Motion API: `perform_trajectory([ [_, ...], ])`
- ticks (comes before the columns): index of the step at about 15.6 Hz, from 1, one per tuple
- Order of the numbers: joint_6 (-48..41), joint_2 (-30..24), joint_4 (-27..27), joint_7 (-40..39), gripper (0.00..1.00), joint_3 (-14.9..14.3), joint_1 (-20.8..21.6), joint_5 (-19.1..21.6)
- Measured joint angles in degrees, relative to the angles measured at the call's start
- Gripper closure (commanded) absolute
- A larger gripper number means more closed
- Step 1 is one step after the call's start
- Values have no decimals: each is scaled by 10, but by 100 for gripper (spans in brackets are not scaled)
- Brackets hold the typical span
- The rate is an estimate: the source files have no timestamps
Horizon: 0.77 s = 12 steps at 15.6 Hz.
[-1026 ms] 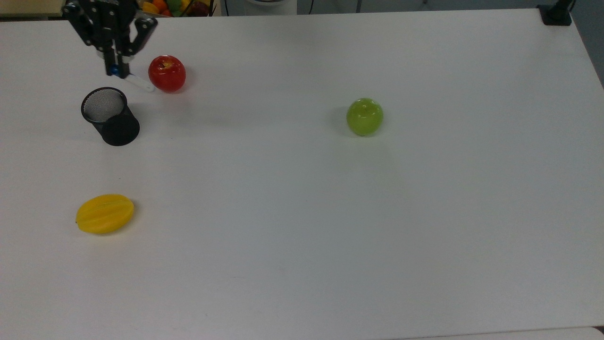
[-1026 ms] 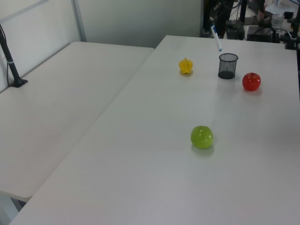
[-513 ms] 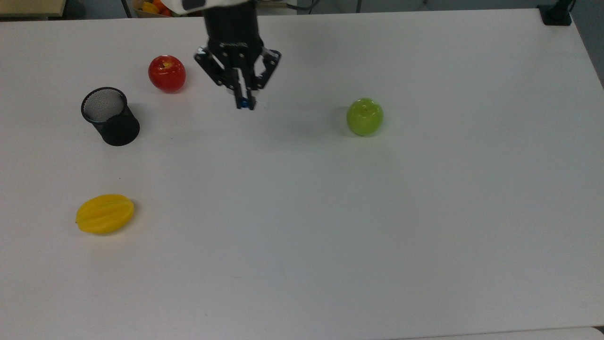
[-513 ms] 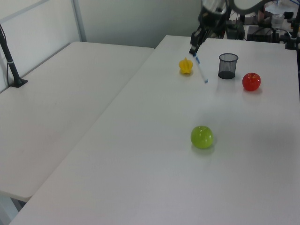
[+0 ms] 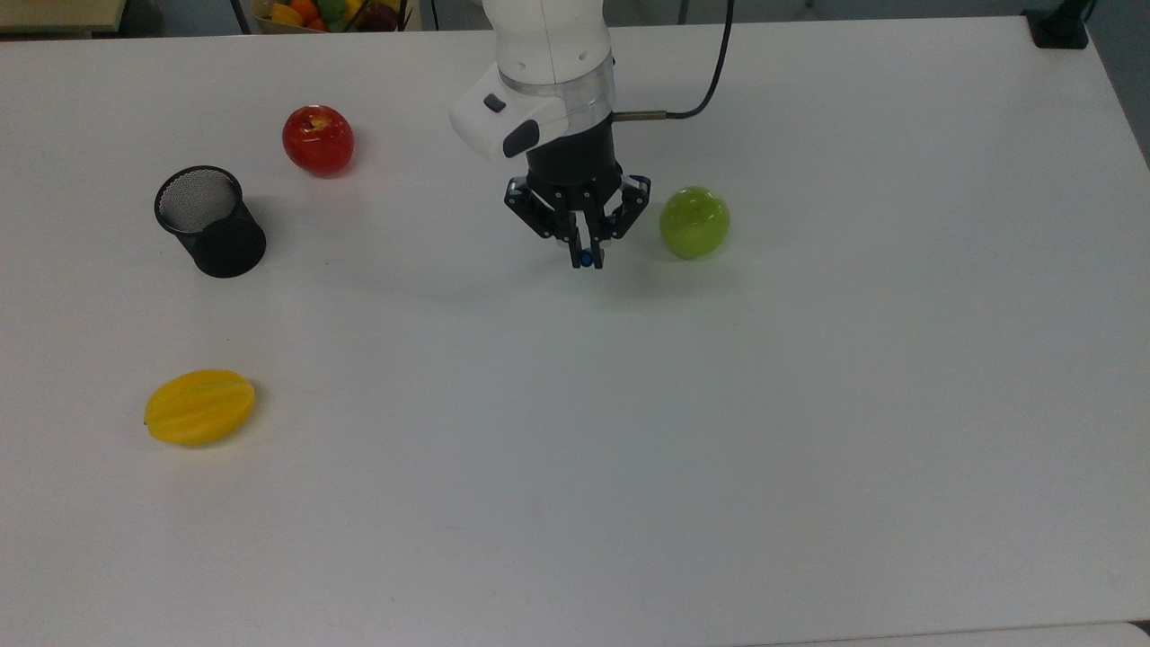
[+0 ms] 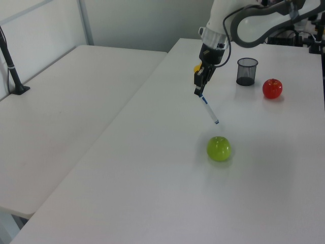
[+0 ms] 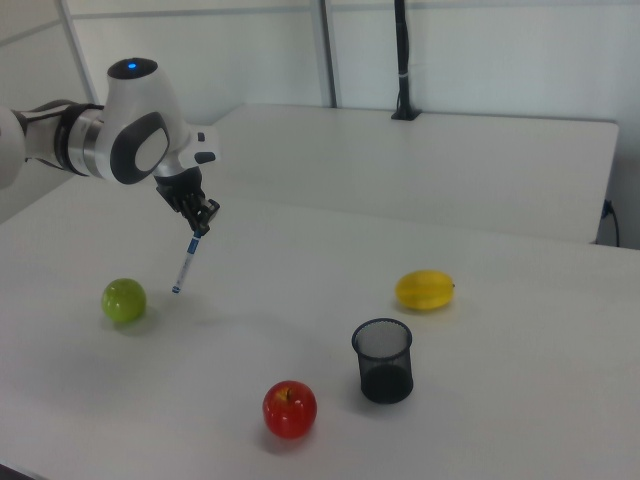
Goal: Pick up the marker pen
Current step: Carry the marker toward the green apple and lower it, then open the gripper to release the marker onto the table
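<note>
The marker pen (image 6: 208, 108) is a slim white barrel with blue ends, hanging tilted in the air above the table. My gripper (image 5: 585, 258) is shut on its upper blue end. In the right view the marker pen (image 7: 186, 262) slants down from the gripper (image 7: 200, 227) toward the green apple (image 7: 124, 300). From the top view I see just the pen's blue tip between the fingers, left of the green apple (image 5: 694, 221). In the left view the gripper (image 6: 197, 91) is above and left of the green apple (image 6: 219, 148).
A black mesh cup (image 5: 208, 221) stands empty at the top view's left, with a red apple (image 5: 317, 139) behind it and a yellow fruit (image 5: 199, 406) in front. The white table (image 5: 629, 449) spreads wide. A second table (image 6: 66, 101) adjoins in the left view.
The gripper, holding the marker pen, has travelled from above the mesh cup rightward across the top view to just left of the green apple, and has come lower.
</note>
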Motion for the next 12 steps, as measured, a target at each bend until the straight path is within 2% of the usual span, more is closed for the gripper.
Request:
perform_trajectory([
  [4, 63, 40, 4, 0, 99, 1, 3, 0],
  [8, 69, 63, 8, 0, 96, 2, 10, 0],
  [10, 90, 65, 9, 0, 77, 3, 13, 0],
  [11, 107, 68, 9, 0, 74, 3, 16, 0],
  [12, 121, 72, 9, 0, 63, 3, 18, 0],
])
